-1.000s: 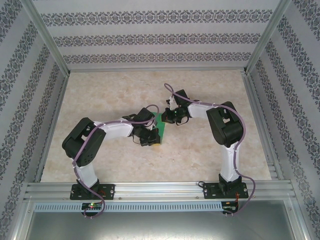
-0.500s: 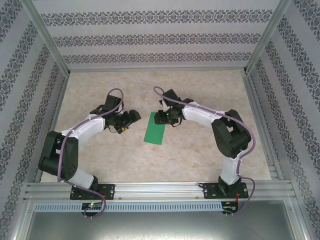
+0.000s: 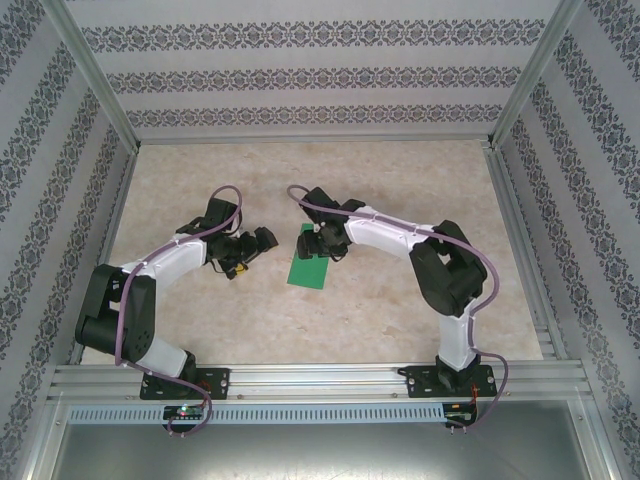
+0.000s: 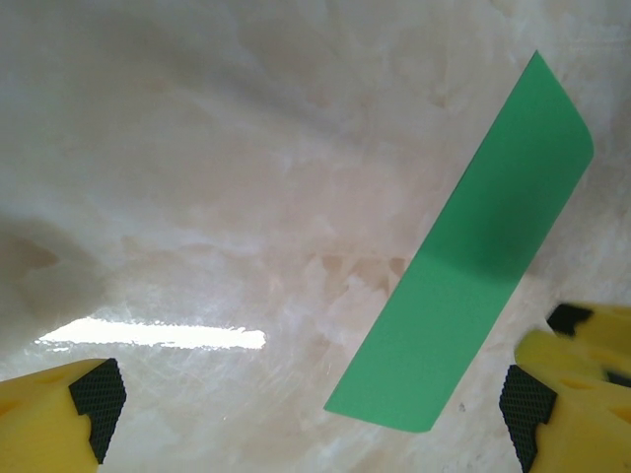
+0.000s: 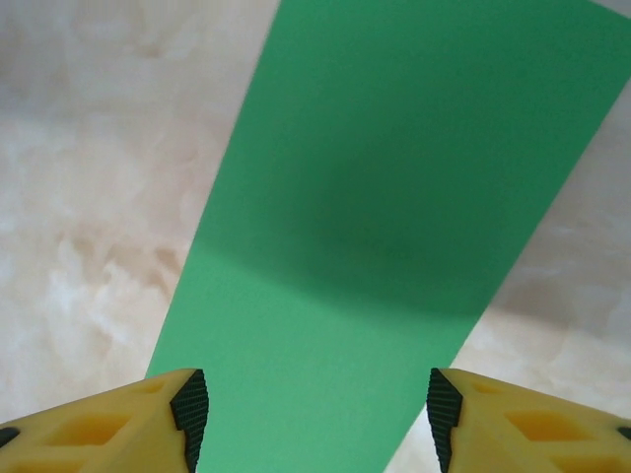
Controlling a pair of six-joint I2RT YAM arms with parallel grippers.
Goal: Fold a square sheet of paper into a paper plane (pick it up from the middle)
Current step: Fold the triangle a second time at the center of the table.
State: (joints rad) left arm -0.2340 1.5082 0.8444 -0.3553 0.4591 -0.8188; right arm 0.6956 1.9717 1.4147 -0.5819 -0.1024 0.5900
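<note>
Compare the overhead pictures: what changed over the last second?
The left arm drew back leftward off the paper, leaving it flat on the table. The right arm rose a little, with its open jaws over the paper's far end. The paper itself has not shifted in the last half-second.

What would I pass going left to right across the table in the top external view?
Left arm's elbow → left tool → green paper → right arm's elbow. The right tool hangs over the paper's far end, so it has no clear place in the order.
</note>
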